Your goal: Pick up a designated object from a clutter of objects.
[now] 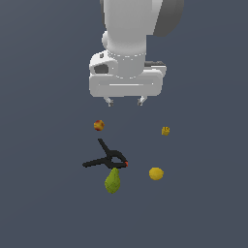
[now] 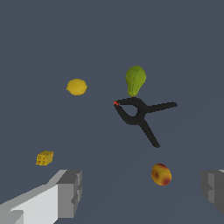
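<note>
The olive-green pear (image 1: 113, 181) lies on the grey floor, its narrow end touching the black spring clamp (image 1: 107, 159) with an orange tip. In the wrist view the pear (image 2: 135, 80) sits just beyond the clamp (image 2: 140, 114). The yellow lemon (image 1: 156, 173) lies toward the exterior view's right of the pear; it also shows in the wrist view (image 2: 76, 86). My gripper (image 1: 125, 101) hangs high above the floor, behind the clutter, open and empty. Its fingers (image 2: 70, 192) frame the wrist view, wide apart.
A tiny red-yellow ball (image 1: 99, 125) lies behind the clamp and shows in the wrist view (image 2: 161, 174). A tiny yellow piece (image 1: 165, 131) lies at the exterior view's right, also in the wrist view (image 2: 44, 158).
</note>
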You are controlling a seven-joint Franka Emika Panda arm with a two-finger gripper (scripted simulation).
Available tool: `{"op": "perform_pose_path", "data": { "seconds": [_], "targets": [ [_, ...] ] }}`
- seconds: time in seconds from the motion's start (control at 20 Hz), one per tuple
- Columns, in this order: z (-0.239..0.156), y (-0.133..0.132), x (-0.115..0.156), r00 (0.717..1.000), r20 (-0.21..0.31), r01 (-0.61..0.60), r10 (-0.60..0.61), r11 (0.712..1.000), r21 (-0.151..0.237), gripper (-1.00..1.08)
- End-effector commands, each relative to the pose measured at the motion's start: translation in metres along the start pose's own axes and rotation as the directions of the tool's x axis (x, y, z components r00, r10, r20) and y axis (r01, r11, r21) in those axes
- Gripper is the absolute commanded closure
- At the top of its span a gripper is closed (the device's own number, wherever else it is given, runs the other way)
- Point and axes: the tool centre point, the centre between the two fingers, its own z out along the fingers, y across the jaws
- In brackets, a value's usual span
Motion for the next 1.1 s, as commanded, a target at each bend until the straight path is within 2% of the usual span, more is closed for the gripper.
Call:
{"op": "perform_pose_path", "data": {
  "seconds": [0.0,0.5,1.05],
  "targets": [
    [0.0,0.0,0.0,1.0,0.0,0.0,0.0,1.0,0.0,-0.92],
    [-0.007,-0.009,0.0,0.998,0.002,0.06,-0.06,0.998,-0.02,-0.92],
    [0.008,-0.005,0.018,1.0,0.003,0.002,-0.002,1.0,-0.013,-0.92]
  ]
}}
